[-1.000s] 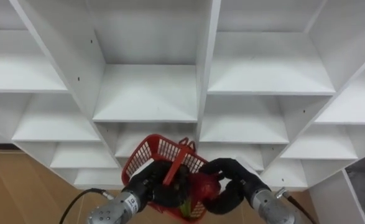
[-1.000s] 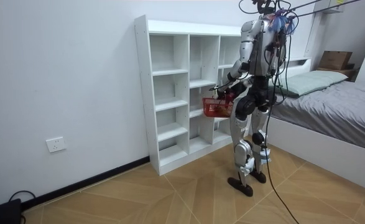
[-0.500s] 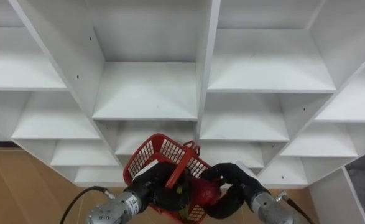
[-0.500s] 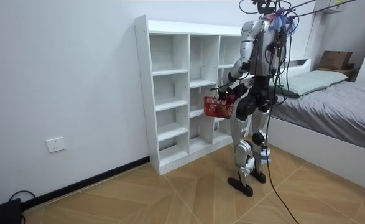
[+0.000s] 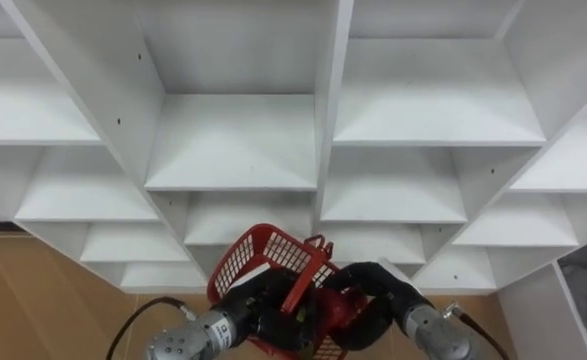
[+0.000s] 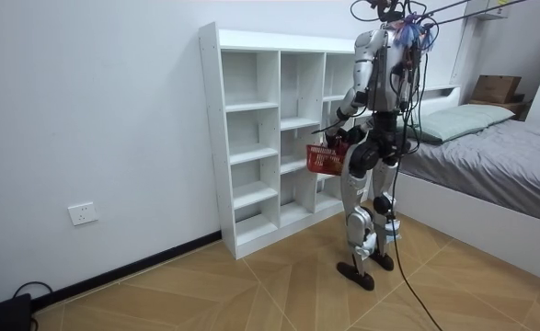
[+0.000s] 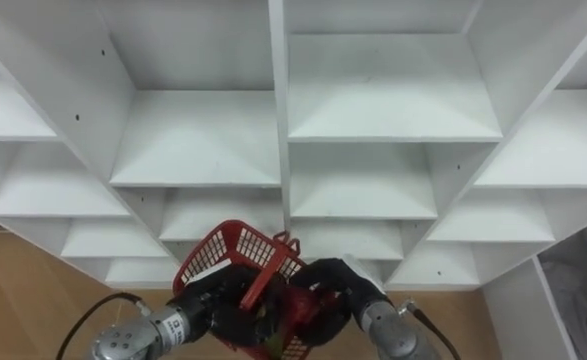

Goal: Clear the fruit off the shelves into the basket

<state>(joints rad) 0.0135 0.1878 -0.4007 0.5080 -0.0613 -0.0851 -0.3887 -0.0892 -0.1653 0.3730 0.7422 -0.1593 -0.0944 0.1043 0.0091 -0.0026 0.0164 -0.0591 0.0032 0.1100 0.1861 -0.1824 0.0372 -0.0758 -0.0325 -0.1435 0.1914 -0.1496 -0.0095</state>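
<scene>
Left eye view: a white shelf unit [image 5: 233, 140] took up the upper and middle frame. It was made of flat, matte painted boards with square edges, and every cubby in sight was bare. At low centre was a red basket [image 5: 258, 262] of stiff plastic with open lattice walls, tilted, with a rigid handle bar across the top. The left hand [image 5: 258, 308], dark, came in from the lower left with its fingers curled round the basket's handle, carrying it. The right hand [image 5: 373, 288] came in from the lower right with its fingers wrapped round a red fruit [image 5: 335, 308], round and smooth. The fruit was held at the basket's mouth; whether it already rested inside could not be told. Wood-pattern floor [image 5: 43, 300] showed at the lower left.

Right eye view: same layout, with the basket at lower centre and both hands closed as above. The fruit sat between the right hand's curled fingers against the lattice. No fruit showed on any shelf.

Room view: the robot stood upright facing the shelf unit, right of centre, with the basket in front of its hips, near the shelves. The visible cubbies were empty. A bed [image 6: 499, 156] with a soft grey cover was at the right edge.

Progress: probably near the end, with the fruit picked and at the basket. What was left was letting it go inside. The cubbies behind the robot could not be checked.
</scene>
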